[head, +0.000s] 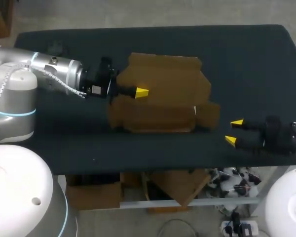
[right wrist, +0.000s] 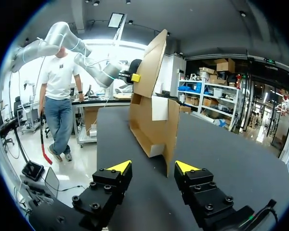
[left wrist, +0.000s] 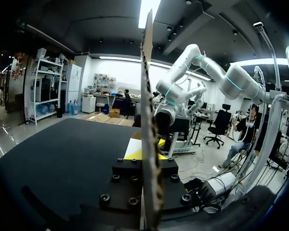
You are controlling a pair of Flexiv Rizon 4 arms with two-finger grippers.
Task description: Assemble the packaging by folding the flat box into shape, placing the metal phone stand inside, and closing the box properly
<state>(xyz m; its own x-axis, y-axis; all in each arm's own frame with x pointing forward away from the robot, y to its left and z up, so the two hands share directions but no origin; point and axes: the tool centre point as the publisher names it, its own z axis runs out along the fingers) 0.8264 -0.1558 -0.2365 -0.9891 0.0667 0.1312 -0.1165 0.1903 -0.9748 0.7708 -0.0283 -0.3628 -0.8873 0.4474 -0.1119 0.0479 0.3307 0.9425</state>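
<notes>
- Two tools in view, and one cardboard box [head: 163, 106] lying half-formed at the middle of the dark worktop [head: 246, 64]. A dark metal phone stand lies at the back left of the worktop, behind the left arm.
- Left tool [head: 140, 93]: at the box's left side, pinching a raised flap [right wrist: 151, 62] from both faces. My left wrist view shows that panel edge-on between the finger blocks.
- Right tool [head: 234, 132]: fingers spread, holding nothing, low over the worktop beside the box's right end and apart from it. The box stands straight ahead of its fingers.
- Box state: the near wall and one end wall look upright, and the held flap stands tallest. A small tab juts out at the right end. Not yet a closed shape.
- Handling, my judgement: thin board, light, stiff across each panel but hinging freely at the scored creases. It is likely to skid on the worktop if pushed from one side only.
- Where to hold, my judgement: near a flap's free edge, flat on both faces. A hard pinch mid-panel would dent it.
- Risk: folding against a crease without the left tool anchoring the box could tip or spin it.
</notes>
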